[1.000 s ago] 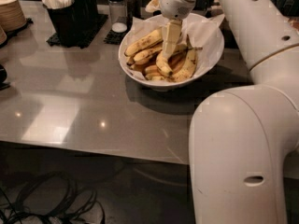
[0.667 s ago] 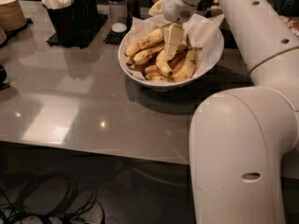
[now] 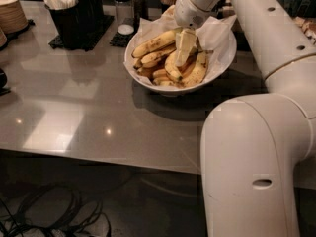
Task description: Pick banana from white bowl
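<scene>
Right of the black caddy, the white bowl sits on the far side of the grey table, and the banana lies along the top left of its pile. The gripper leans down onto the pile at the banana's right end. Its wrist is further right than a second ago, and whether it grips anything cannot be told.

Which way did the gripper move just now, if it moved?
Yes. The gripper sank slightly, still over the bananas.
</scene>
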Controlling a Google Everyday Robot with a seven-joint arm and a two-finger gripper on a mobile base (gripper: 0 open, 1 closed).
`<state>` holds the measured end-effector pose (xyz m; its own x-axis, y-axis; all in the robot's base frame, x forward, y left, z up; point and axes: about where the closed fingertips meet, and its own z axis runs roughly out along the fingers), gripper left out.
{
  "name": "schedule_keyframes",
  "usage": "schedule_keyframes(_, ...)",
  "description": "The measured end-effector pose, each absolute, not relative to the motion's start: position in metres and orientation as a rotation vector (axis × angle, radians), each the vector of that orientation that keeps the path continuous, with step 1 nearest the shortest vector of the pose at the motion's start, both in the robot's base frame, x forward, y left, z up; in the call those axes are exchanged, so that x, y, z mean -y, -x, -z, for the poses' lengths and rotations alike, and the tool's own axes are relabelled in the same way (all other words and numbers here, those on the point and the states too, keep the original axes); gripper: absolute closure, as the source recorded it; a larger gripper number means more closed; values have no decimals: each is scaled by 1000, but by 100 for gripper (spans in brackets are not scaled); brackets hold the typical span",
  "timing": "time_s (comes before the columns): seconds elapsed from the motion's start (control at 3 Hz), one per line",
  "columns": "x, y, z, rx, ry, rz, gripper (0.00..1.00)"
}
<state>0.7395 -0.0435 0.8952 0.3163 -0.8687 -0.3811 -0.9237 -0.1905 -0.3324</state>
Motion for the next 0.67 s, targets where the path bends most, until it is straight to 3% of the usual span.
schedule_keyframes(0.33, 42, -737, -902, -1569, 2098, -141, 1)
schedule_keyframes(0.67, 40, -735, -914, -1548, 2118, -118, 9)
